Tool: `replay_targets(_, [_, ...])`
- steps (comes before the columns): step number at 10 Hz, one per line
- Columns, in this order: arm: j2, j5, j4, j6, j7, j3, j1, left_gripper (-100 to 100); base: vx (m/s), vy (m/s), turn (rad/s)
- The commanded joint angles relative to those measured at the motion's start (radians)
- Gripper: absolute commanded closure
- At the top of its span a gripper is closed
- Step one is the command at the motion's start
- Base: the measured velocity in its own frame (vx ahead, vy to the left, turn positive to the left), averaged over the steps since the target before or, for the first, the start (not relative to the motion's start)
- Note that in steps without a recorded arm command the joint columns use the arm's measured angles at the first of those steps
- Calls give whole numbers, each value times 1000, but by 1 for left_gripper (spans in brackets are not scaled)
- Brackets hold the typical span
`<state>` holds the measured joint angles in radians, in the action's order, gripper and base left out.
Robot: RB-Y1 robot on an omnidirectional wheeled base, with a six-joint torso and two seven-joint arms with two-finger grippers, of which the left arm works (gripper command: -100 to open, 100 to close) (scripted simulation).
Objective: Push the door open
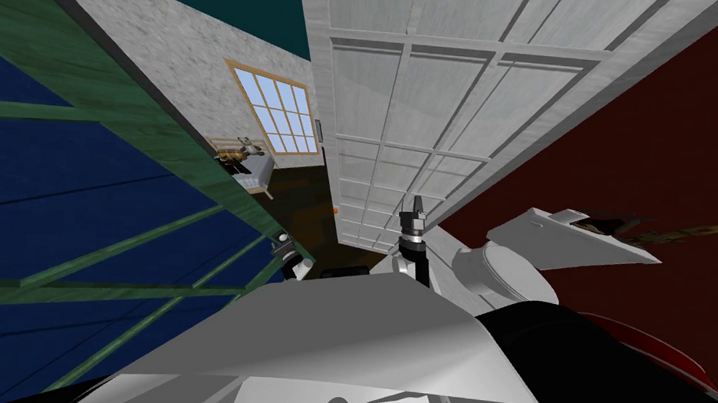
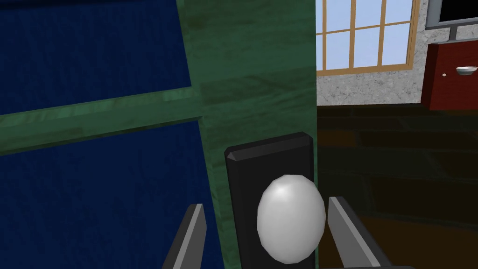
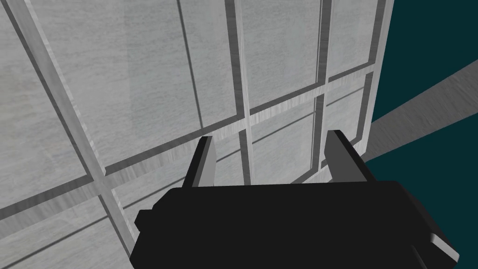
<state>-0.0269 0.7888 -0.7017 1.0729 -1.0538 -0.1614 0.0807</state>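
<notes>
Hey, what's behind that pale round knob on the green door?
A black plate fixed to the green door sits behind the knob. The knob covers the plate's middle, so its mounting cannot be seen.

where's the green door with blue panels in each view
Head view: green door spans the left, edge beside left end effector.
Left wrist view: its green edge, white knob between the open fingers.
Right wrist view: faces the white panelled door instead.
Shared landmark: wood-framed window beyond the door's edge.
</notes>
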Motion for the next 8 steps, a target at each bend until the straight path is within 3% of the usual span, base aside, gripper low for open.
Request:
replay_targets(1, [-14,30,-4,35,12,-25,-4,100,21,40,-104])
replay_targets(2, [-12,55,2,53,24,-37,1,100,42,68,-170])
replay_targets(4, [-12,55,8,53,24,-37,1,100,24,53,-48])
replay_targets(6, [-7,107,12,88,48,-61,10,100,40,75,-120])
replay_targets(8, [-7,107,12,88,48,-61,10,100,31,54,-25])
